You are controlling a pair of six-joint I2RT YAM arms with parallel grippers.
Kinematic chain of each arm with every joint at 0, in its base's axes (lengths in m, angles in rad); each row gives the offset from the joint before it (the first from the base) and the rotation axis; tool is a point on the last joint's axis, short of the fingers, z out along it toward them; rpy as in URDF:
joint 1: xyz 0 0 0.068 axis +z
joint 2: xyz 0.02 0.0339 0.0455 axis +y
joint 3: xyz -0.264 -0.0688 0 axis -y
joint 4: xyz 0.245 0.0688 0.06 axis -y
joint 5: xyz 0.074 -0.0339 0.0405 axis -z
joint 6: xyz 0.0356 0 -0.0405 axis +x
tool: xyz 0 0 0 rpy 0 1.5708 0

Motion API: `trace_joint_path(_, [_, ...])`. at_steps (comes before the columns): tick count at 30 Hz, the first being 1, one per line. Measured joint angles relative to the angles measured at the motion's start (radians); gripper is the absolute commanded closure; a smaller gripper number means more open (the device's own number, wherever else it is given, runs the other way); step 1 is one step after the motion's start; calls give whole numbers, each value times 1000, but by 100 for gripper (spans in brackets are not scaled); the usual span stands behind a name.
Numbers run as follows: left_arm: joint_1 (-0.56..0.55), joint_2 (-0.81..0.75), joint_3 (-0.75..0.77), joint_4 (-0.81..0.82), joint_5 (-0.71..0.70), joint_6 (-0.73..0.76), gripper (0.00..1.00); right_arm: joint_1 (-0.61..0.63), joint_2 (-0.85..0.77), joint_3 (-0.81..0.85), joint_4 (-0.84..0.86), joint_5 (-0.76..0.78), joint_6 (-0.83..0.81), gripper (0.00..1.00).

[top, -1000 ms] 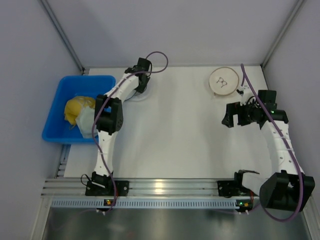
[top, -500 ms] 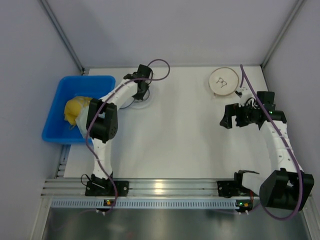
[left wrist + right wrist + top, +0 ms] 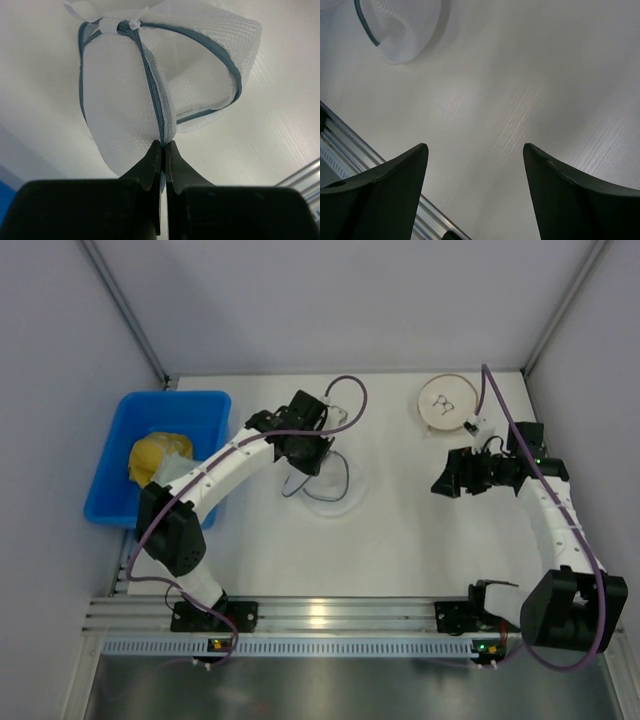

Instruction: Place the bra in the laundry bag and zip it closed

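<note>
Left gripper (image 3: 164, 148): jaws pinched tight on the zipper rim of the bag (image 3: 150, 75), nothing but the seam between the tips. In the top view the same gripper (image 3: 305, 453) sits mid-table, left of centre, at the far-left edge of the bag (image 3: 335, 487).

The bag lies on the table (image 3: 400, 550) between the two grippers, right of the bin (image 3: 115, 502). From the left wrist it is white mesh, folded over on itself. The grey-blue zipper runs from the pinch point up to a white pull tab (image 3: 117, 25). On the right side the rim loops outward and the mouth gapes. Can't tell how much of the bag is lifted off the table.

Right gripper (image 3: 475, 150): jaws wide, holding nothing, bare table under it. The bag (image 3: 400, 30) shows at the top left of its wrist view, well clear. In the top view it (image 3: 443, 483) is on the right side of the table, near side of the disc (image 3: 447, 402).

Bra (image 3: 180, 452): pale fabric in the blue bin at far left, touching the yellow lump (image 3: 148, 458) on its right side. The left arm crosses over it, so it is partly hidden. Not in the bag.
</note>
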Motion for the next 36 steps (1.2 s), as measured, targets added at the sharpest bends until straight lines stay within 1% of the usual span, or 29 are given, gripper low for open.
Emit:
trace_joint_path(3, [6, 1, 3, -15, 97, 13, 100, 24, 13, 0, 0, -37, 2, 16])
trace_joint_path(5, [5, 5, 22, -47, 143, 58, 100, 46, 11, 1, 2, -54, 4, 13])
trace_joint_path(6, [1, 7, 36, -60, 169, 84, 100, 55, 8, 1, 7, -61, 4, 9])
trace_joint_path(9, [-10, 8, 80, -80, 234, 163, 100, 71, -25, 0, 48, -76, -5, 7])
trace_joint_path(12, [-18, 18, 134, -110, 280, 220, 100, 77, -133, -35, 161, -88, -49, 7])
trace_joint_path(15, [-19, 46, 181, -134, 313, 244, 100, 108, -257, -65, 246, -83, -141, 13])
trace_joint_path(16, [-19, 58, 189, -141, 325, 245, 100, 135, -298, -64, 274, -75, -204, 16])
trace_joint_path(22, [-19, 153, 240, -193, 391, 197, 100, 365, -343, -55, 298, -23, -427, 26])
trace_joint_path(24, [-19, 192, 273, -207, 411, 162, 99, 447, -351, -55, 293, 9, -505, 27])
trace_joint_path(29, [-19, 253, 328, -231, 457, 90, 95, 740, -370, -54, 271, 145, -696, 28])
trace_joint_path(32, [-21, 274, 349, -237, 467, 59, 92, 929, -334, -56, 268, 229, -811, 28])
trace_joint_path(34, [-27, 283, 355, -238, 464, 43, 90, 1027, -279, -57, 278, 286, -886, 28])
trace_joint_path(36, [-35, 288, 356, -239, 454, 32, 90, 1086, -206, -57, 297, 331, -951, 30])
